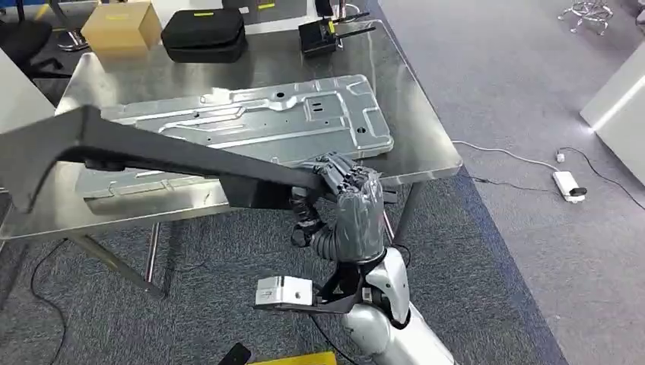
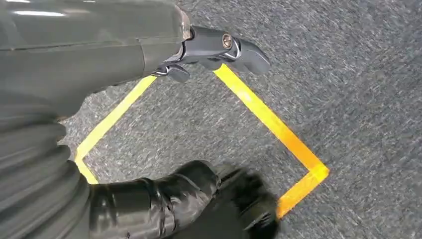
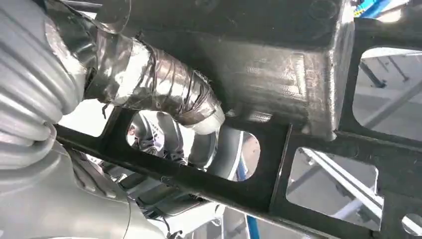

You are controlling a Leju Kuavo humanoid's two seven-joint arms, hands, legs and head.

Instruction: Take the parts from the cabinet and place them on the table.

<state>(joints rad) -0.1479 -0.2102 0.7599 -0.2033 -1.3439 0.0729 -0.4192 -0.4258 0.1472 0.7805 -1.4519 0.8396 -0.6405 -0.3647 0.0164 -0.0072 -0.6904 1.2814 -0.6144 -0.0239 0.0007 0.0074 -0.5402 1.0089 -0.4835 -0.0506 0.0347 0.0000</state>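
Note:
My right hand (image 1: 354, 205) grips one end of a long dark metal part (image 1: 152, 156) just off the front edge of the steel table (image 1: 414, 106). The part reaches left across the table's front, above a large silver stamped panel (image 1: 251, 122) lying flat on the tabletop. In the right wrist view the taped thumb (image 3: 159, 89) presses against the dark part (image 3: 278, 74), which has several cut-out windows. In the left wrist view my left hand (image 2: 89, 64) hangs over the grey carpet, fingers apart and holding nothing.
At the table's far edge stand a cardboard box (image 1: 122, 26), a black case (image 1: 204, 34) and a black device with antennas (image 1: 319, 36). A white power block (image 1: 569, 185) with cables lies on the carpet to the right. Yellow floor tape (image 2: 268, 122) runs below my left hand.

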